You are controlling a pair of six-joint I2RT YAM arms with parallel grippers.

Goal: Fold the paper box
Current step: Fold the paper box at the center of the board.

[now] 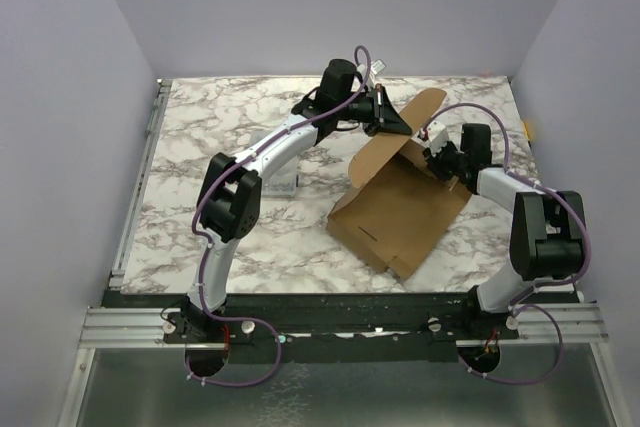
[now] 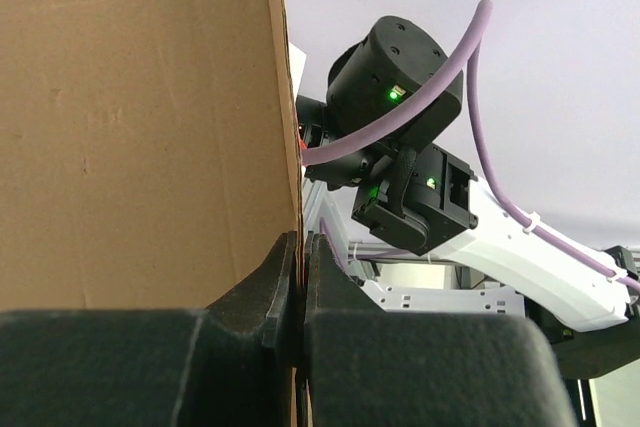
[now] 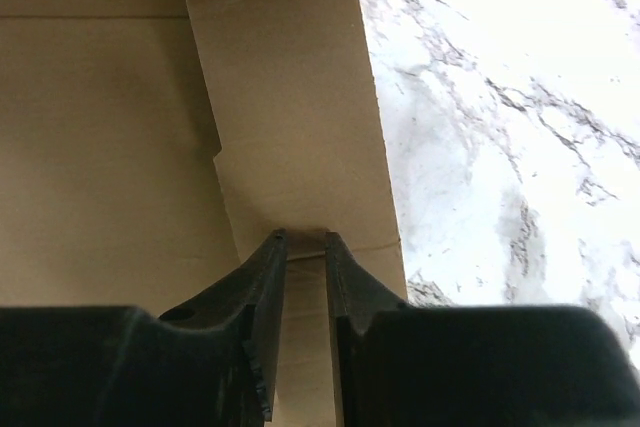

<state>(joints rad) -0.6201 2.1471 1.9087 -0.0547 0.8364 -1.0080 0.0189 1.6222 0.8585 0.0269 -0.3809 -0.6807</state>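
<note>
While lying mostly flat on the white marbled tabletop (image 1: 230, 127), right of centre and between the two arms, reads as a plain brown cardboard paper box (image 1: 400, 212), not yet box-shaped: a die-cut sheet with slits and creases, its far panel (image 1: 425, 112) tipped up on edge.

Held at that raised panel by the left pincer (image 2: 302, 242), black fingers pressed together on the card's edge with no gap showing. Approached from the other side by the right pincer (image 3: 305, 237), fingers parted by a narrow slot and clamping nothing; tips sit partway along a narrow side flap (image 3: 290, 97) that lies over the base sheet.

Judged as an early stage: one wall up, side flaps not tucked.

Could go wrong in a few ways from here:
- Might drop the wall back flat if the single edge pinch slips, thin card giving little to bite on.
- Might crease off the scored line if pulled sideways rather than hinged over.
- Might skate the whole sheet across the smooth marble, with nothing pinning the base.
- Might miss the side flap and only push it, given so slim a slot.
</note>
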